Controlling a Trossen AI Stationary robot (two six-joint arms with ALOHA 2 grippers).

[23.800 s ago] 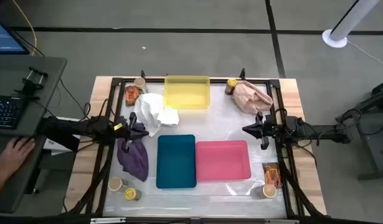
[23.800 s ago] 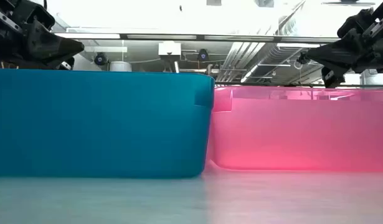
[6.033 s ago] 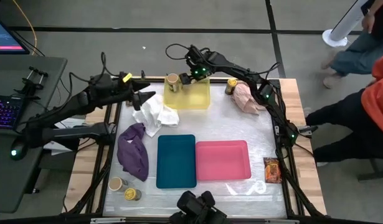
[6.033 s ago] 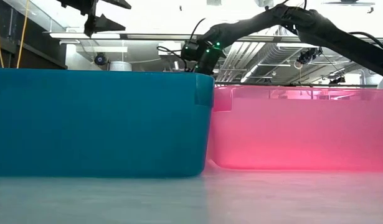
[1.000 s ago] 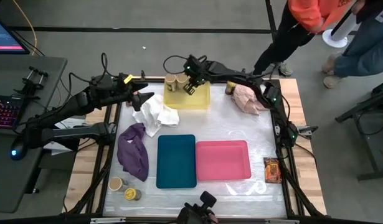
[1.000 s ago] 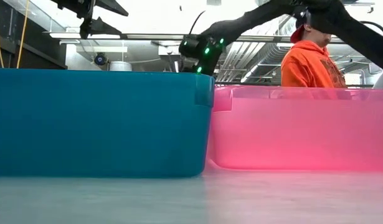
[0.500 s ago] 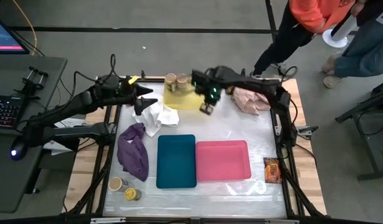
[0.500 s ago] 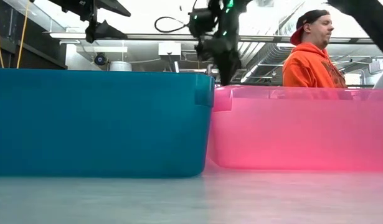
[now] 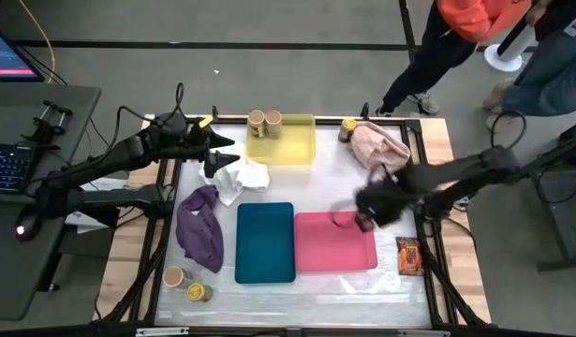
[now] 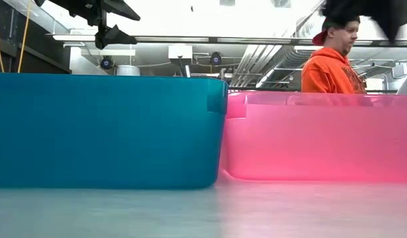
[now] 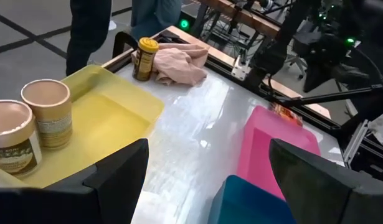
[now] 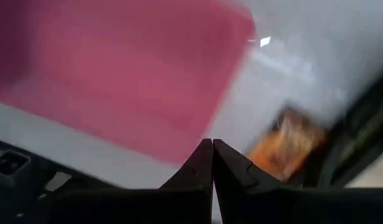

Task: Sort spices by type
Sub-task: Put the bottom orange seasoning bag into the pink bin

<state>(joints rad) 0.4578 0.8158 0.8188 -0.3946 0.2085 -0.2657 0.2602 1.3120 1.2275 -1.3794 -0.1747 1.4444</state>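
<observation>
Right claw (image 9: 362, 221), clenched and empty, over pink tray (image 9: 311, 251); foil packet (image 9: 408, 258) lies just beyond

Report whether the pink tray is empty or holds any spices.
Empty. The high view shows the pink tray with a bare floor; the right end effector hovers over its edge.

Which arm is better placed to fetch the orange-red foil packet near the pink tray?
Probably the right. Its gripper, fingers shut, hangs over the pink tray beside the foil packet; the left gripper hangs far across the table.
</observation>
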